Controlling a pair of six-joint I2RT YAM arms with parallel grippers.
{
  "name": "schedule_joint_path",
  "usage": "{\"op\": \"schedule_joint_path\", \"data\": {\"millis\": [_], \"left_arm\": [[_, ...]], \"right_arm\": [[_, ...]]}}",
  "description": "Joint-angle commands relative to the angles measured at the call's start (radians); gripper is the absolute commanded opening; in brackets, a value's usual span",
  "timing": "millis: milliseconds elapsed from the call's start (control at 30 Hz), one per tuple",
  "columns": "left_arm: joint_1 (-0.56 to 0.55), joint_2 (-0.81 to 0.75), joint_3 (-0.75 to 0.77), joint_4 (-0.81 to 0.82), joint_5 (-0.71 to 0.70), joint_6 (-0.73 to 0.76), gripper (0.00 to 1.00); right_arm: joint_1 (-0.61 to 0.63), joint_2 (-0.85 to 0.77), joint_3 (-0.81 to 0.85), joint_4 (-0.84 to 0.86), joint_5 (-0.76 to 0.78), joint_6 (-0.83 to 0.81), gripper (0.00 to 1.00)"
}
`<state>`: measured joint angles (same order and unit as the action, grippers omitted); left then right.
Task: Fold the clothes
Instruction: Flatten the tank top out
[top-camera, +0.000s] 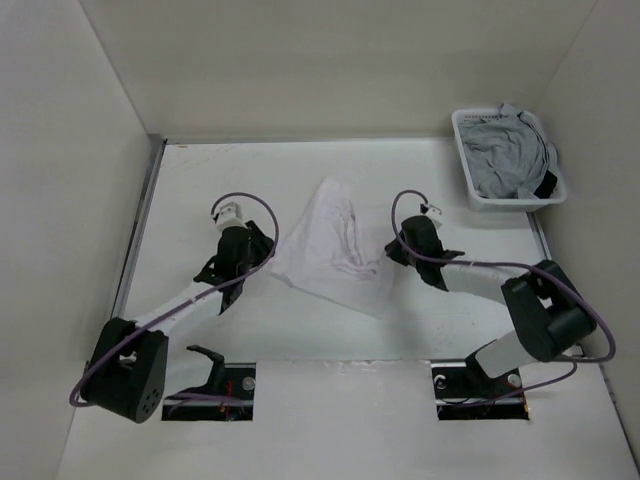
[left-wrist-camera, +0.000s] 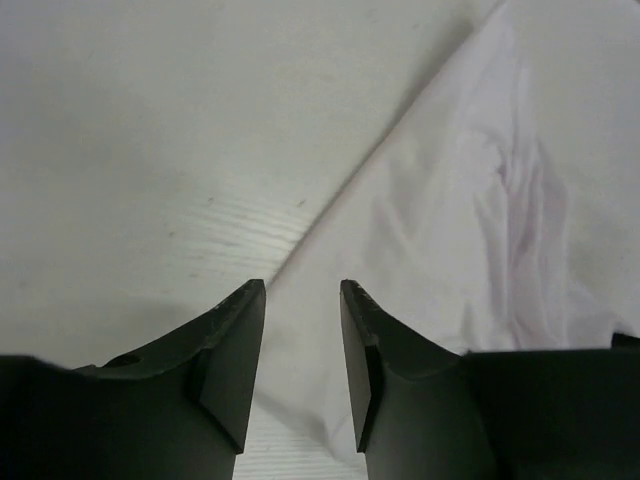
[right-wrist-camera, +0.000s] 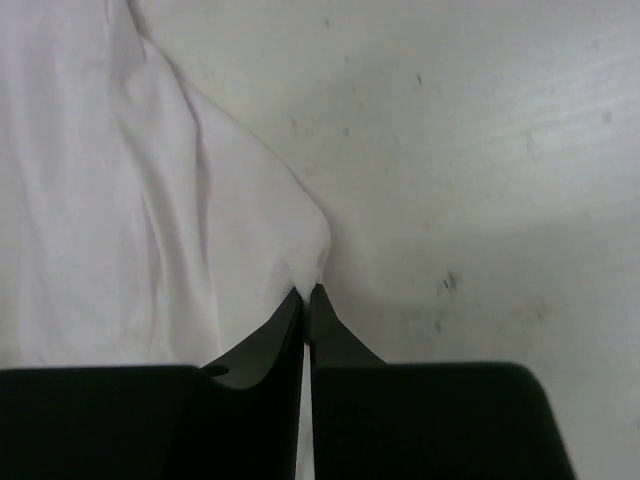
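Table (top-camera: 200, 180) centre, between both arms: crumpled white garment (top-camera: 330, 250). At its right edge: right gripper (right-wrist-camera: 306, 292) pinched shut on puckered fabric, likely anchoring for lift. At left edge: left gripper (left-wrist-camera: 302, 290) half-spread astride hem, nothing caught yet.

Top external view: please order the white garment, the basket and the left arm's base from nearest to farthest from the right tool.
1. White garment: touching the right tool, on its left.
2. Basket: far right corner.
3. Left arm's base: near left corner.
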<state>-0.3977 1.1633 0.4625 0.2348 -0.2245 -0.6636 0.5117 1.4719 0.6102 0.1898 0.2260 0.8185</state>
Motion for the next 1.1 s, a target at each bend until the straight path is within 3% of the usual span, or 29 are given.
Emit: {"op": "schedule_joint_path", "data": {"millis": [0,133,267,333,467,567,633,700,767,800,900,1067], "left_arm": [[0.099,0.050,-0.074,0.066,0.152,-0.183,0.38],[0.127,0.010,-0.107,0.080,0.142,-0.193,0.39],[-0.055,-0.085,-0.110,0.045,0.004,-0.068,0.36],[-0.179,-0.083,-0.082,0.006,-0.097,0.007,0.35],[-0.391,0.010,-0.007,-0.040,-0.257,0.149,0.32],[-0.457,0.099,0.037,-0.086,-0.294,0.180,0.31],[-0.473,0.150,0.062,-0.120,-0.306,0.176,0.34],[-0.485,0.174,0.070,-0.114,-0.314,0.173,0.41],[-0.490,0.187,0.076,-0.086,-0.323,0.182,0.45],[-0.491,0.196,0.082,-0.075,-0.326,0.186,0.46],[-0.484,0.229,0.105,-0.075,-0.345,0.196,0.47],[-0.482,0.331,0.157,-0.080,-0.346,0.193,0.25]], "right_arm": [[-0.040,0.102,0.123,0.080,-0.053,-0.051,0.05],[-0.084,0.171,0.223,0.073,-0.059,-0.071,0.08],[-0.106,0.111,0.204,0.088,-0.051,-0.085,0.34],[-0.103,0.055,0.165,0.092,-0.048,-0.094,0.40],[-0.077,-0.044,0.076,0.082,-0.043,-0.093,0.36],[-0.031,-0.099,0.001,0.065,-0.065,-0.085,0.22],[-0.002,-0.143,-0.048,0.047,-0.054,-0.078,0.20],[0.018,-0.180,-0.090,0.033,-0.037,-0.067,0.22],[0.034,-0.226,-0.131,0.004,-0.013,-0.053,0.32],[0.044,-0.257,-0.157,-0.015,0.010,-0.033,0.38],[0.073,-0.309,-0.191,-0.062,0.053,0.004,0.43],[0.103,-0.288,-0.196,-0.125,0.055,0.044,0.40]]}}
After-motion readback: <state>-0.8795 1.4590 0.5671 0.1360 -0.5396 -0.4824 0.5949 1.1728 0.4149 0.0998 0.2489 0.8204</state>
